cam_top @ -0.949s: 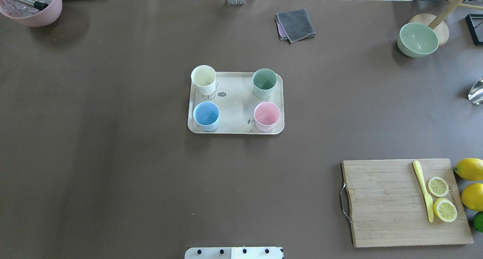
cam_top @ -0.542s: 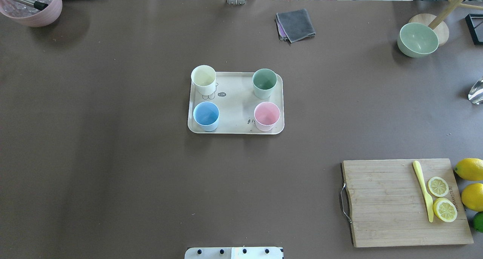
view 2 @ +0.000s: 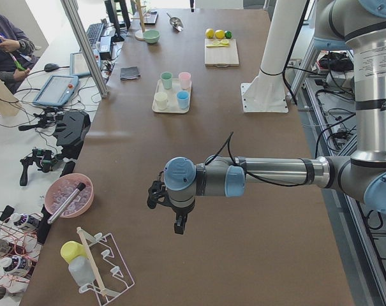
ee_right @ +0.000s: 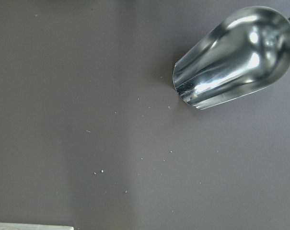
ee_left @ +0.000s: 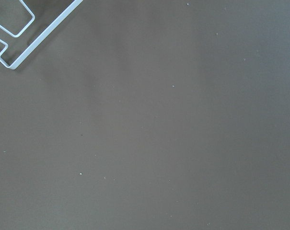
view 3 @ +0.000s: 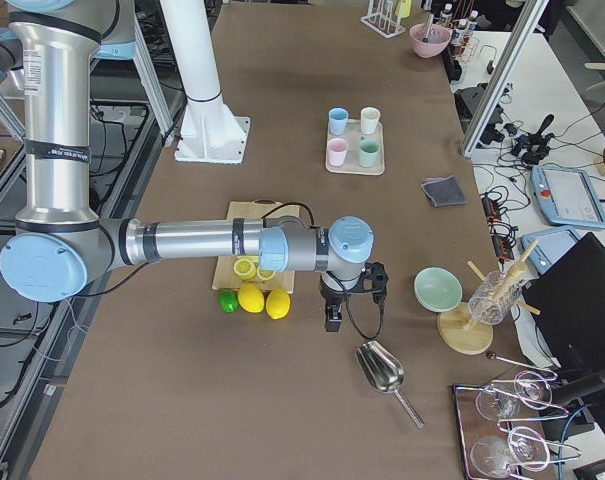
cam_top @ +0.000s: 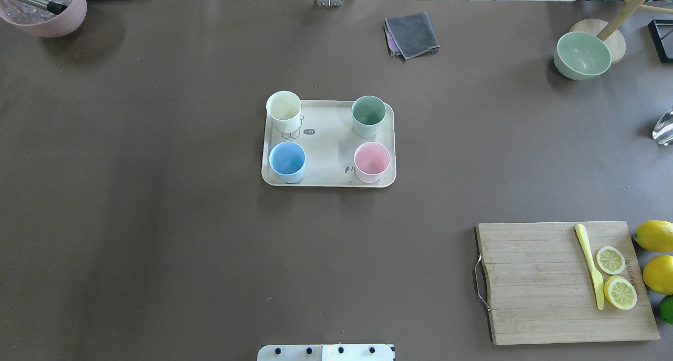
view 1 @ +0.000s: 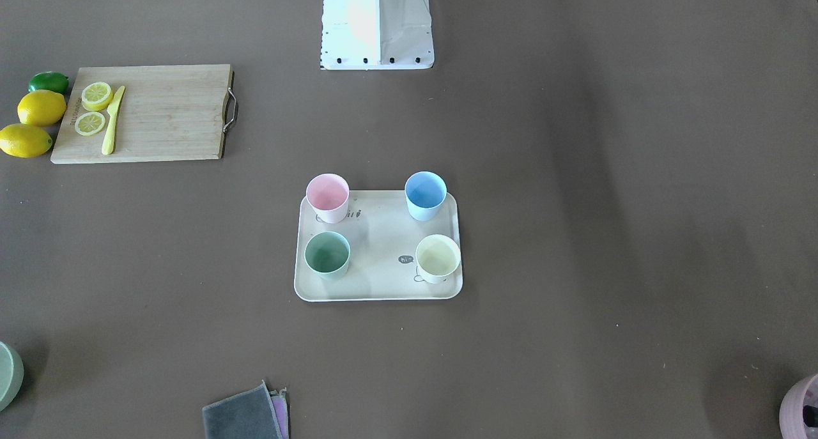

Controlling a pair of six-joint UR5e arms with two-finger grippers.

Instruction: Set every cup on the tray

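The beige tray (cam_top: 328,158) lies at the table's middle, also in the front-facing view (view 1: 380,260). All four cups stand upright on it, one near each corner: cream-white cup (cam_top: 284,110), sage green cup (cam_top: 368,115), light blue cup (cam_top: 287,161), pink cup (cam_top: 371,161). My left gripper (view 2: 178,226) hangs over bare table far off at the table's left end. My right gripper (view 3: 334,322) hangs over bare table at the right end. Both show only in the side views, so I cannot tell whether they are open or shut.
A wooden cutting board (cam_top: 568,282) with a yellow knife (cam_top: 590,264) and lemon slices lies near right, whole lemons (cam_top: 657,256) beside it. A grey cloth (cam_top: 411,34), a green bowl (cam_top: 582,55) and a mauve container (cam_top: 44,9) stand at the far edge. A metal scoop (ee_right: 236,57) lies by my right gripper.
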